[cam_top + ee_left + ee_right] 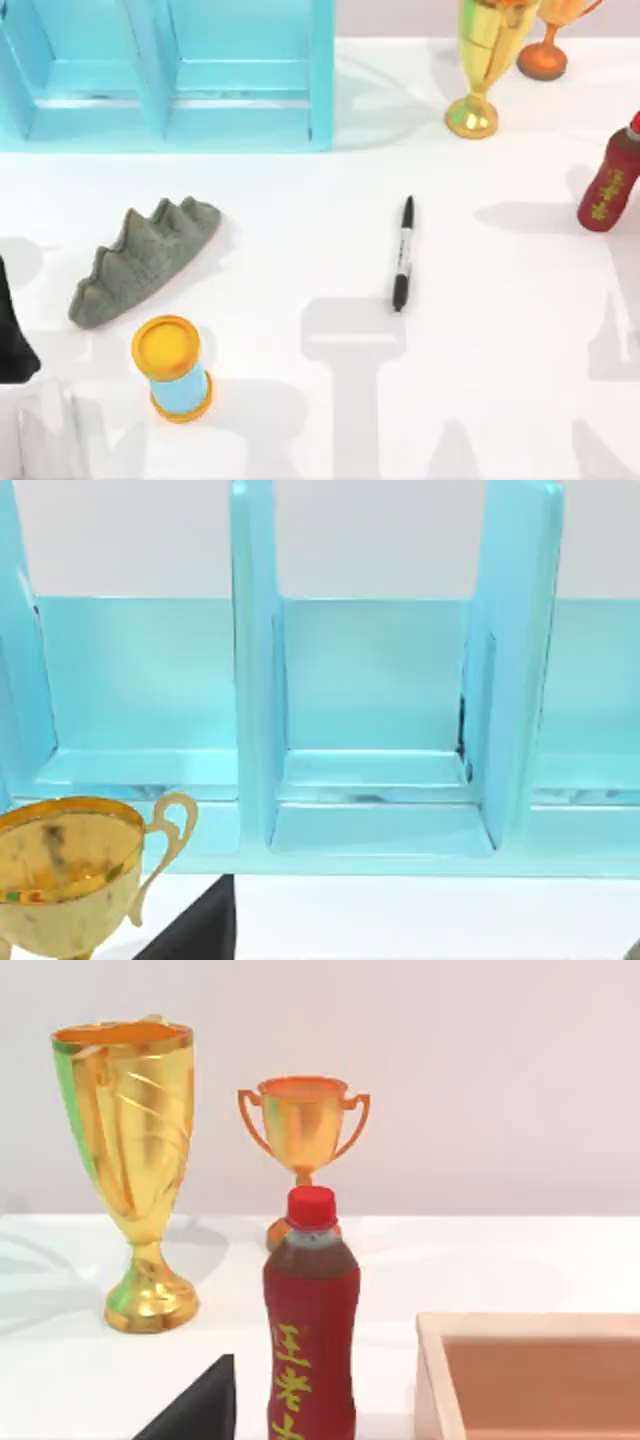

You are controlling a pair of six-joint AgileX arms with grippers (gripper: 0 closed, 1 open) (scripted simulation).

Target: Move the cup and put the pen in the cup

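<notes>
One slim black marker pen with white-grey label band [403, 254] lies flat on white table [500, 330], right of centre, lengthwise near-to-far, touching nothing. Blue cylinder with yellow-orange ends [172, 367] stands near-left, grey ridged rock-like lump [143, 259] just beyond it. Turquoise open shelf unit [170, 75] far left. Tall gold trophy [482, 55] and smaller orange-gold two-handled trophy [552, 38] far right; red-capped bottle of dark red drink [611, 182] at right edge. Finger state of both grippers: cannot tell.

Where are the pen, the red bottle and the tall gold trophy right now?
pen [402, 254]: top view, on the white label band at mid-barrel.
red bottle [311, 1345]: right wrist view, on the body by the yellow lettering.
tall gold trophy [140, 1130]: right wrist view, on the bowl's side.
</notes>
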